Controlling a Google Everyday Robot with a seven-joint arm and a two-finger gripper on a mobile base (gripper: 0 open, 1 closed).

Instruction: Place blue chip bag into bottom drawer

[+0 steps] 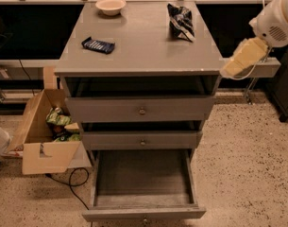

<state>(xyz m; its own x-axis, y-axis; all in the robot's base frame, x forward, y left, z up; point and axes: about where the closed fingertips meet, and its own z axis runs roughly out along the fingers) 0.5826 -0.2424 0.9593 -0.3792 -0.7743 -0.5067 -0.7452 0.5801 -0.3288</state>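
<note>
1. On the floor at far left, an open brown cardboard box (39,157) holds green snack bags (58,117). It plays no part in the task.
2. A flat dark-blue rectangular packet (98,45) lies on the left of the grey cabinet's worktop (143,51). A small pale round bowl (110,5) sits near the back edge. Neither is the thing to move.
3. Below the worktop, the two upper grey drawers with round knobs (141,110) are only slightly ajar.
4. The bottom drawer (142,176), the lowest grey one, is pulled well out. Its plain grey interior is bare and open from above, so the opening step looks done and the goal is ready.
5. The blue chip bag (181,21), a crumpled dark navy foil bag with white markings, rests on the worktop at the back right. It is well apart from the bottom drawer and nothing touches it, so it is not yet picked up.
6. The pale yellow gripper (240,60) on the white arm hangs off the right edge of the cabinet, beside the worktop's front-right corner. It is near the bag but clear of it and carries nothing of the task. Whether it is open or closed I cannot tell.
7. As I judge it, the task is at an early stage. The reach to the bag, the grasp, the carry down and forward, and the release into the bottom drawer are all left to do.
</note>
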